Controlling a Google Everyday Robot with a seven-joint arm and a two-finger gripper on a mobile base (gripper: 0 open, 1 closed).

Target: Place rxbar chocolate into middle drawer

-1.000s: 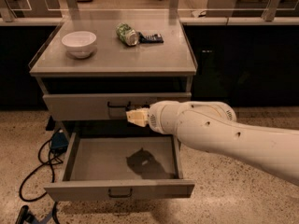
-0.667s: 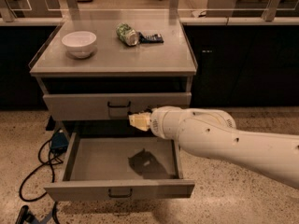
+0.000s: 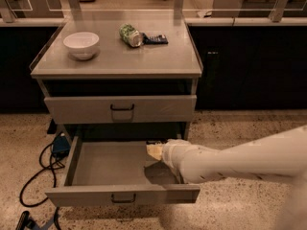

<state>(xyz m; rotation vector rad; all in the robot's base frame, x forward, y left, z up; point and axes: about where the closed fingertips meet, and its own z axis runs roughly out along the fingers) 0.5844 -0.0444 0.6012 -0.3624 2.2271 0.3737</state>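
Most of the task looks done, to my judgement: the middle drawer (image 3: 86, 194) stands pulled well out, and the gripper (image 3: 155, 151) hangs inside it near the 2 o'clock corner, low over the drawer floor, on a white arm reaching in from 4 o'clock of the view. A small dark sliver touching the gripper's tip on its 12 o'clock side is most likely the rxbar chocolate (image 3: 153, 142). Whether it is clasped or lying loose there I cannot tell. If it is held, what is left is to let it down onto the drawer floor and lift the arm clear. The task sentence asks for no closing of the drawer.

By count:
- One gripper and one arm.
- Two drawer fronts, the upper drawer (image 3: 72, 110) closed and the middle one open, each with one dark handle.
- One tabletop (image 3: 144, 61), carrying three things.
- One white bowl (image 3: 81, 44) at its 9 o'clock side.
- One green can (image 3: 130, 35) lying on its side towards 12 o'clock.
- One dark blue bar (image 3: 154, 39) touching or just beside the can at the can's 3 o'clock. It is not the bar the task names.
- One black cable (image 3: 36, 178) on the floor at the cabinet's 8 o'clock, running up to one small blue box (image 3: 60, 145).
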